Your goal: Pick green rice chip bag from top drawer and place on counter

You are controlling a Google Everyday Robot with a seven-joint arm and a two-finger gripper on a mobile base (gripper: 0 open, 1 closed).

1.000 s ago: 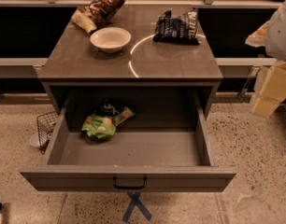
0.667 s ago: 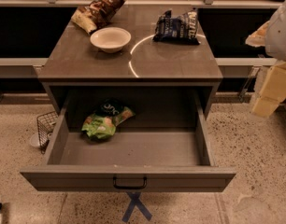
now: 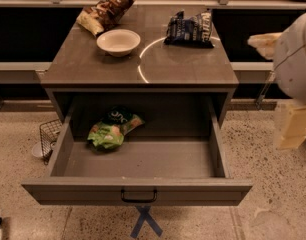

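Worktop (image 3: 193,69): square grey-brown surface, with a thin white curved line (image 3: 143,59) marked across its middle. It carries three items.
- White bowl (image 3: 118,41), upright, left of the line and close to it.
- Brown-and-tan snack bag (image 3: 107,6) with white script, at the rear left corner, its lower end just beside the bowl.
- Dark blue chip bag (image 3: 189,29), lying flat at the rear right, well apart from the bowl.

Top drawer (image 3: 203,191): grey wood, pulled fully out below the worktop, interior open to view. Its black pull handle (image 3: 138,196) sits at the middle of the front panel.

Green rice chip bag (image 3: 113,129): lies crumpled on the drawer floor in the rear left part, near the left wall. The light-green body points towards the front, and the dark patch with white lettering faces the back. Nothing touches it apart from the drawer floor.

Robot arm (image 3: 295,59): pale, rounded and blurred, at the right edge beside the worktop.

Pincer (image 3: 292,129): cream-coloured block below the arm, over the floor to the right of the drawer. It is well apart from the bag and outside the drawer. Whether it is released or clenched cannot be told, and nothing is seen held in it.

Floor items: a wire basket (image 3: 49,134) stands left of the drawer, and a blue tape cross (image 3: 145,221) lies below the drawer front.
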